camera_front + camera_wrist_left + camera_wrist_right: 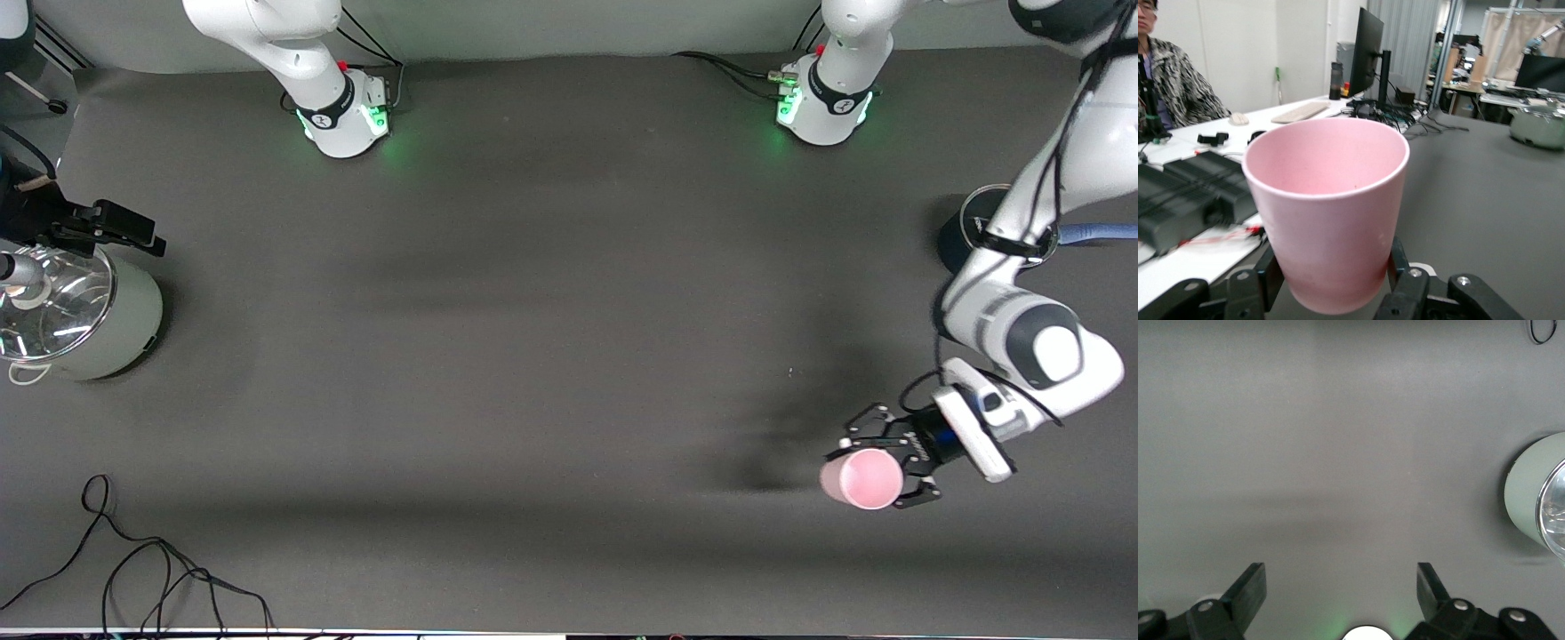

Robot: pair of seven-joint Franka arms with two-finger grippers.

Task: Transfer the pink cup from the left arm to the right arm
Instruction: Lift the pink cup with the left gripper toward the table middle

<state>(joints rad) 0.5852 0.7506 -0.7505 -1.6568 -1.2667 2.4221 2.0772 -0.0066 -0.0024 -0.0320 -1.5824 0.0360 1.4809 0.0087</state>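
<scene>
The pink cup (861, 478) is held above the table at the left arm's end, and its shadow falls on the mat beside it. My left gripper (882, 464) is shut on the cup's lower part. In the left wrist view the pink cup (1328, 213) stands mouth up, with one black finger of my left gripper (1335, 270) on each side of its base. My right gripper (107, 227) hangs over the right arm's end of the table, beside the pale green pot. The right wrist view shows my right gripper (1341, 583) open, with only bare mat between its fingers.
A pale green pot (98, 324) with a glass lid stands at the right arm's end, and the pot (1531, 497) shows in the right wrist view too. A dark round pot (962, 233) with a blue handle sits partly hidden under the left arm. A loose black cable (151, 569) lies near the front edge.
</scene>
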